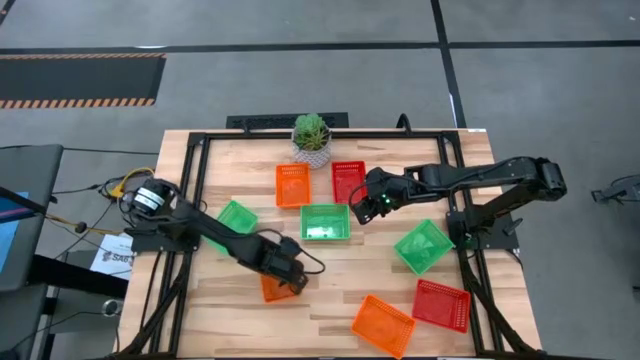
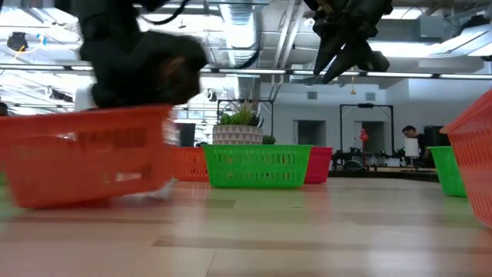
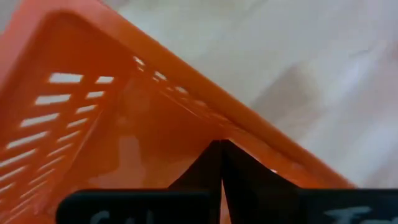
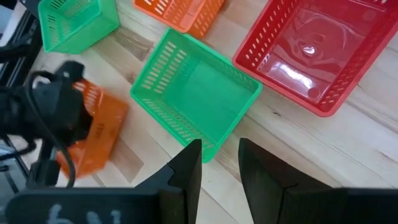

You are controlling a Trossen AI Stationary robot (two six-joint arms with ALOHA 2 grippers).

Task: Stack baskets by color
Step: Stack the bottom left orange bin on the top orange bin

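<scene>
Orange mesh fills the left wrist view: an orange basket point(image 3: 124, 118) pressed right against the lens, with the left arm's dark fingers point(image 3: 205, 177) pinched fully together over its rim, evidently so it can be carried to another orange one. From above, the left gripper point(image 1: 287, 272) sits near the table's front edge, over that same basket point(image 1: 275, 288). Seven more baskets lie singly on the wooden table point(image 1: 330, 265): an orange basket at the back point(image 1: 292, 185) beside a red basket point(image 1: 347, 181), a green basket in the middle point(image 1: 325, 222), another green one on the left point(image 1: 236, 217), a tilted green one on the right point(image 1: 423, 246), and a red point(image 1: 441, 304) and an orange point(image 1: 383, 324) near the front right. Nothing appears stacked yet, so the sorting looks barely begun. A potted plant point(image 1: 312, 138) stands at the back edge. The right gripper point(image 1: 374, 203) hangs just beside the middle green basket and the back red one. At table height, the held orange basket point(image 2: 84, 158) looms large and slightly tilted, apparently lifted at one side, with the green basket point(image 2: 257, 165) beyond. In the right wrist view, the right arm's fingers point(image 4: 186, 174) stand partly apart with nothing between them, above the green basket's point(image 4: 196, 102) near rim, probably poised to take it next.
</scene>
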